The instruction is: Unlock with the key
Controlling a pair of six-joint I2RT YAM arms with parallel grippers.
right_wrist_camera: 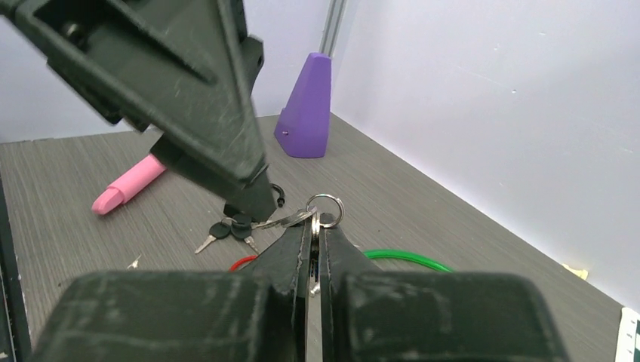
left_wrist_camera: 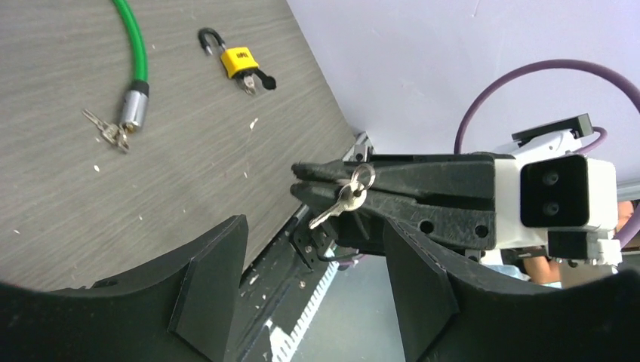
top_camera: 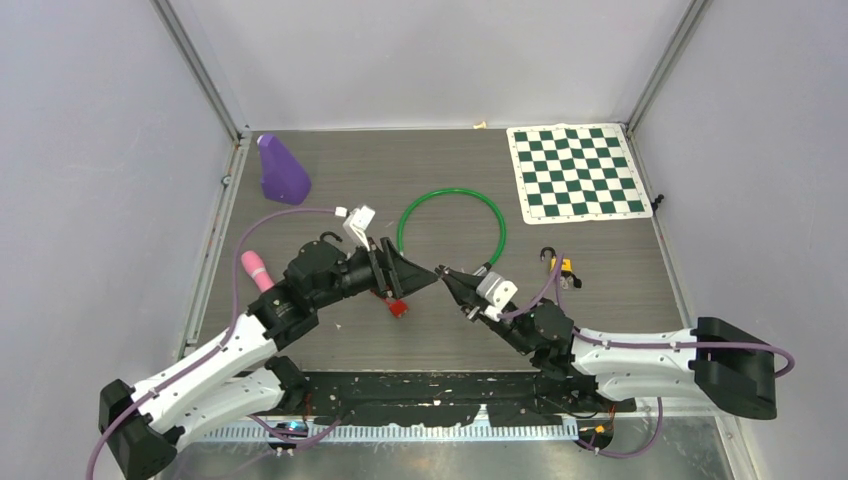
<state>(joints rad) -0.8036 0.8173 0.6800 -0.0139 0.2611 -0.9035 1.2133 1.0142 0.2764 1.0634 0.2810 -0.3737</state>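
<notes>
the silver key (left_wrist_camera: pixel 343 202) is pinched in the fully closed right tool (right_wrist_camera: pixel 315 226) above the middle of the table (top_camera: pixel 620 290). the left tool (left_wrist_camera: pixel 315 225) is held wide open and empty, facing it. the yellow padlock (top_camera: pixel 563 266) is laid near the right edge.

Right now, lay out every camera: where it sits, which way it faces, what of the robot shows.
Top external: above and behind the bases, looking down on the table; both arms show.
Left wrist: on the left arm, facing the right gripper pinching the key; own open fingers frame it.
Right wrist: on the right arm, facing the left gripper; own shut fingers show.
Both wrist views share the key.
</notes>
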